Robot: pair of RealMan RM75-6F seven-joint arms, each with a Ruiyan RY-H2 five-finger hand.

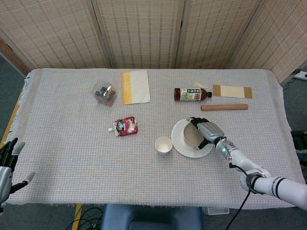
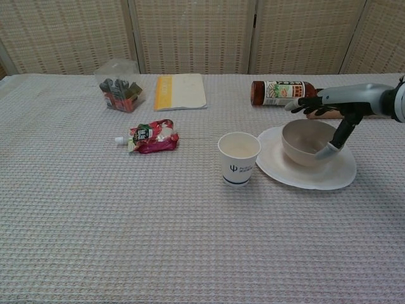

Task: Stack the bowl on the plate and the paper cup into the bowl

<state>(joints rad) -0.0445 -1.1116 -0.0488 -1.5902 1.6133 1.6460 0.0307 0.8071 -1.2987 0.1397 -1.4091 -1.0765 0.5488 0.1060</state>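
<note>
The beige bowl (image 1: 193,135) (image 2: 307,140) stands upright on the white plate (image 1: 180,142) (image 2: 285,171), right of centre on the table. My right hand (image 1: 208,131) (image 2: 335,104) hovers at the bowl's right side. Its dark fingers are spread over the far rim and its thumb hangs down by the right wall, with no grip on the bowl. The white paper cup (image 1: 163,144) (image 2: 239,158) is upright on the cloth just left of the plate, untouched. Beyond the table's near left corner, my left hand (image 1: 7,163) holds nothing and its fingers are apart.
A brown bottle (image 1: 192,94) (image 2: 278,92) lies behind the plate, with a wooden stick (image 1: 224,107) and a cardboard strip (image 1: 232,91) to its right. A red pouch (image 1: 125,126), a clear box (image 1: 104,92) and a yellow-edged notebook (image 1: 135,86) lie further left.
</note>
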